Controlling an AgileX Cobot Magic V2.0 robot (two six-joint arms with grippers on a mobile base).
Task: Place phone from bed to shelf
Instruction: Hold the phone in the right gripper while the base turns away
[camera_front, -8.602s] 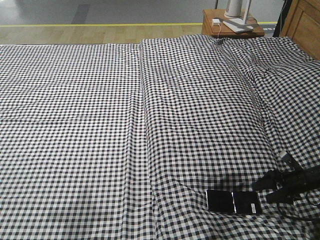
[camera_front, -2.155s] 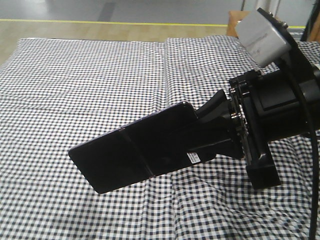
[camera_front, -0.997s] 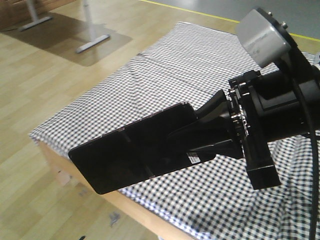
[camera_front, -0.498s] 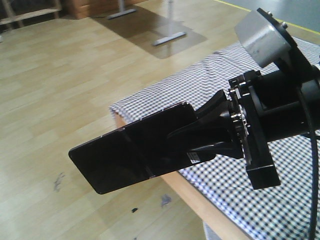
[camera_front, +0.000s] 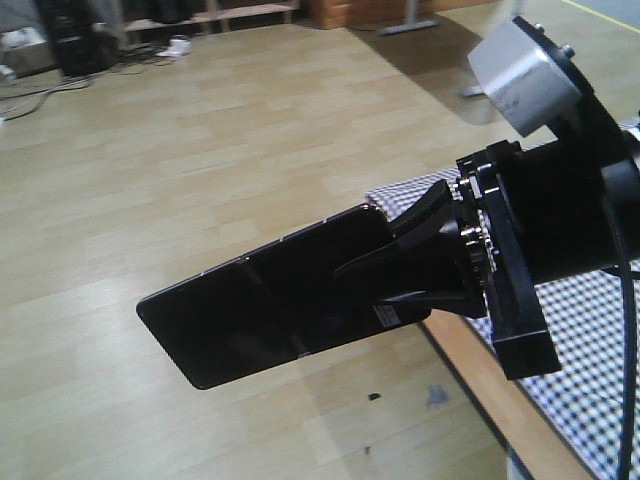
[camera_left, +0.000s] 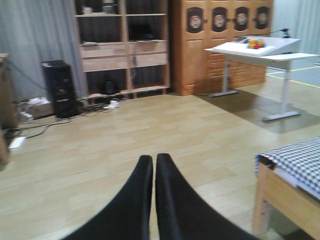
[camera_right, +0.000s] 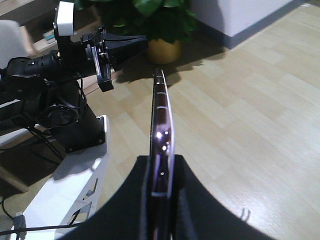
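Wood-plank floor (camera_left: 125, 135) throughout. Carved wooden cabinet (camera_left: 220, 45) at the back wall. White desk (camera_left: 260, 49) just right of the cabinet, small colourful items (camera_left: 255, 43) on top. Black PC tower (camera_left: 59, 89) well left of the cabinet, cables (camera_left: 37, 125) beside it.

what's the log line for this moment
phase: carrying | right gripper: shut on phone | left gripper: shut, empty | phone: in the air, off the bed, over wood floor | placement: not yet done
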